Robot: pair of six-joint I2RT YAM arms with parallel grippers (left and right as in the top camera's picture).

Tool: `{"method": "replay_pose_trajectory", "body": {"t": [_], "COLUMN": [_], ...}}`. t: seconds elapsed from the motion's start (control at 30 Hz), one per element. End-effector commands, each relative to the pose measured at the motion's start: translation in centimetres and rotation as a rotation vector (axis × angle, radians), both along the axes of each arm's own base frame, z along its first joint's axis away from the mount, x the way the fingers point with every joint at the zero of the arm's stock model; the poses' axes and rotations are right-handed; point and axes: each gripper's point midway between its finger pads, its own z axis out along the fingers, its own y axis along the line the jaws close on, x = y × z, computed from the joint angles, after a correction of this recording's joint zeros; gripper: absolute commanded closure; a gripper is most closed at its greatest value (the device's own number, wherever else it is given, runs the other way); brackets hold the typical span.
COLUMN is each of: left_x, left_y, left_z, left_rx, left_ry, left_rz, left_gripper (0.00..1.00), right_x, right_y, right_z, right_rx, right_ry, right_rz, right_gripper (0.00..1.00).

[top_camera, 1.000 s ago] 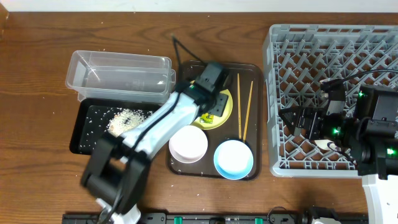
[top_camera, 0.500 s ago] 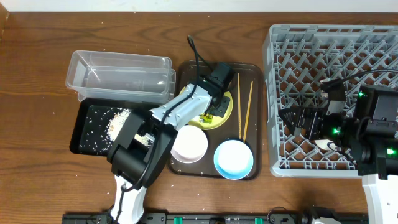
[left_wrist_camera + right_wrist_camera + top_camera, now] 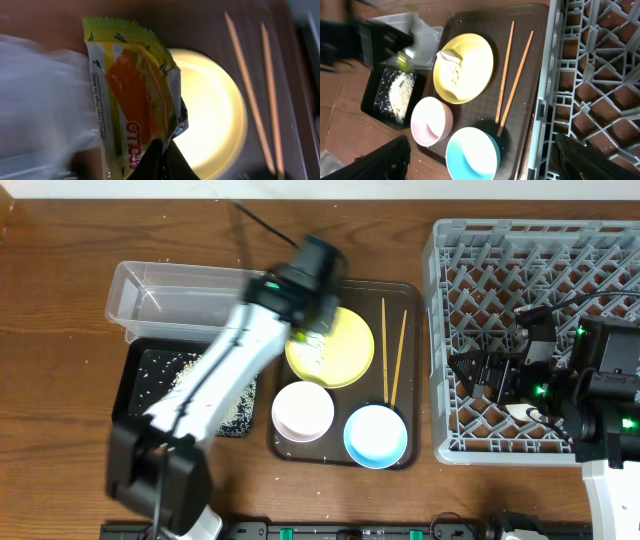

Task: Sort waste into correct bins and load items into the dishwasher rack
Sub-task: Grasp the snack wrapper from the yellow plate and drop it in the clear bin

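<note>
Status, front of the worktop (image 3: pixel 60 430) to back:

- The white bowl (image 3: pixel 303 411) and light-blue bowl (image 3: pixel 375 435) sit side by side at the near end of the brown serving tray (image 3: pixel 413 380). No arm is on either.
- Behind them on the same tray is the plate (image 3: pixel 345 350), with the crumpled tissue (image 3: pixel 451 61) lying on its left part. The two chopsticks (image 3: pixel 384 350) lie parallel just right of the plate.
- None of the dish items is loaded; the rack (image 3: pixel 530 240) on the right shows only bare pegs.
- The right end effector (image 3: pixel 475 370) hovers over the rack's left half, fingers spread wide, carrying nothing.

Left side:

- The black tray (image 3: pixel 135 390) holds a heap of rice (image 3: pixel 185 375) plus scattered grains, so the rice part looks done. I can't tell whether the pale specks on the wood are strays.
- The clear tub (image 3: pixel 160 290) is just behind the black tray. It looks empty, though the arm covers its right end.
- The left end effector (image 3: pixel 161 152) is pinched on the lower edge of the snack wrapper (image 3: pixel 132 100). The wrapper hangs between the plate's left edge and the tub — airborne, in no bin yet. The overhead view is motion-blurred there.

My read is that it's early. One waste stream is in and the wrapper drop is in hand. The tissue is next, then the whole dish load — plate, both bowls, chopsticks.
</note>
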Motion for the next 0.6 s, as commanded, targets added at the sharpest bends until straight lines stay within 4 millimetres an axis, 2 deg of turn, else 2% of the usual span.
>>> {"method": "replay_pose_trajectory", "body": {"t": [0.0, 0.07, 0.1, 0.13, 0.17, 0.3, 0.4, 0.57], "left_x": [2.3, 3.8, 4.4, 4.8, 5.0, 4.0, 2.2, -1.6], "left_y": [5.4, 8.3, 9.2, 10.0, 10.3, 8.4, 5.6, 0.2], "left_z": [-0.9, -1.3, -1.4, -1.3, -1.3, -1.0, -1.5, -3.8], "left_rx": [0.053, 0.045, 0.039, 0.022, -0.004, -0.102, -0.122, -0.030], "left_ry": [-0.004, -0.015, -0.020, -0.026, -0.024, 0.025, 0.084, 0.148], "left_rz": [0.138, 0.213, 0.244, 0.278, 0.285, 0.224, 0.153, -0.023], "left_gripper": [0.94, 0.92, 0.76, 0.50, 0.43, 0.42, 0.42, 0.42], "right_x": [0.1, 0.1, 0.1, 0.1, 0.1, 0.0, 0.0, 0.1], "right_y": [0.5, 0.5, 0.5, 0.5, 0.5, 0.5, 0.5, 0.5], "right_z": [0.7, 0.7, 0.6, 0.6, 0.7, 0.7, 0.7, 0.7], "right_rx": [-0.004, -0.004, -0.004, -0.004, -0.004, -0.004, -0.004, -0.004], "right_ry": [-0.022, -0.022, -0.022, -0.022, -0.022, -0.022, -0.022, -0.022], "right_rz": [0.023, 0.023, 0.023, 0.023, 0.023, 0.023, 0.023, 0.023], "right_gripper": [0.11, 0.11, 0.11, 0.11, 0.11, 0.11, 0.11, 0.11]}}
